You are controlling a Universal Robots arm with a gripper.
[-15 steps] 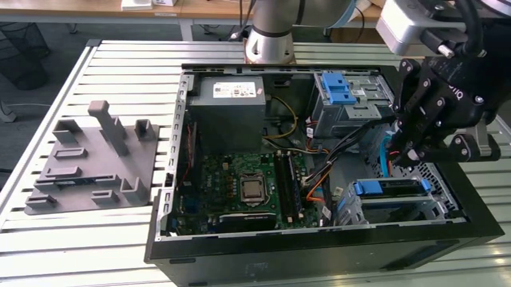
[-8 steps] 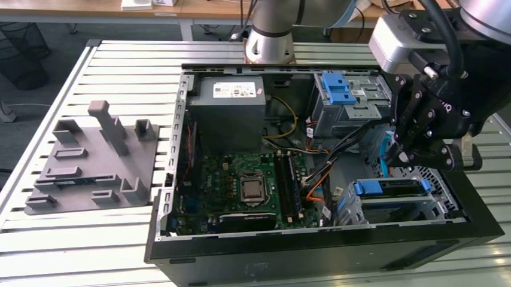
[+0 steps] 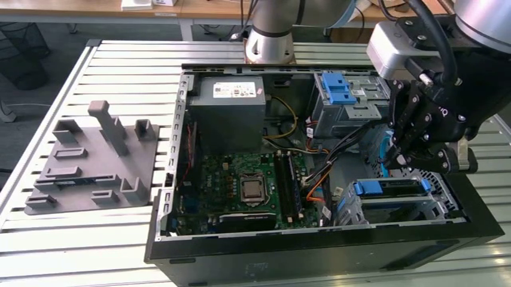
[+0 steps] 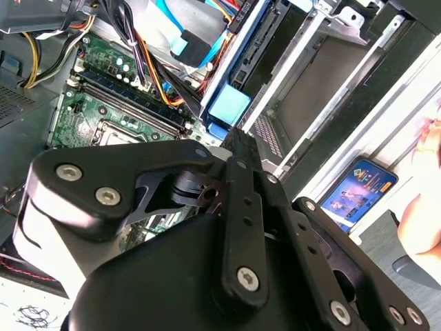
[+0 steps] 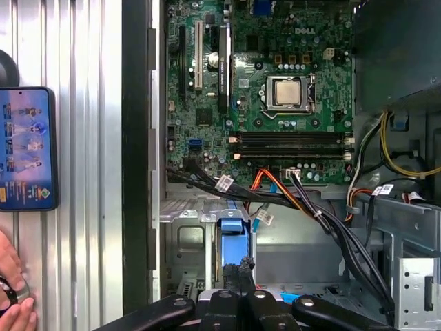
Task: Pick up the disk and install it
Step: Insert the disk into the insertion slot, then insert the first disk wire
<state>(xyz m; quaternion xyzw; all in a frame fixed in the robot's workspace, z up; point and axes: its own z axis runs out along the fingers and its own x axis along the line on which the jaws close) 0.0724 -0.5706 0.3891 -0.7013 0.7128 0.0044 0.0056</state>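
The disk (image 3: 375,188) stands on edge in a slot of the lower metal drive cage (image 3: 435,206), inside the open computer case at the exterior view's right. Its blue end (image 5: 233,231) faces the motherboard. My gripper (image 3: 408,160) hangs right over this cage. In the first wrist view my gripper (image 5: 238,267) has its dark fingers drawn close together above the blue-railed carrier. In the second wrist view my gripper (image 4: 238,138) is still short of the disk (image 4: 227,107), near its blue end. The rest of the drive is hidden by the cage and my gripper.
Black, orange and blue cables (image 5: 289,200) run past the cage. The blue latch (image 3: 339,89) tops the upper cage, with the power-supply box (image 3: 231,101) beside it. A grey fixture (image 3: 88,161) lies on the slatted table. A phone (image 5: 27,148) and a hand (image 5: 12,307) are beside the case.
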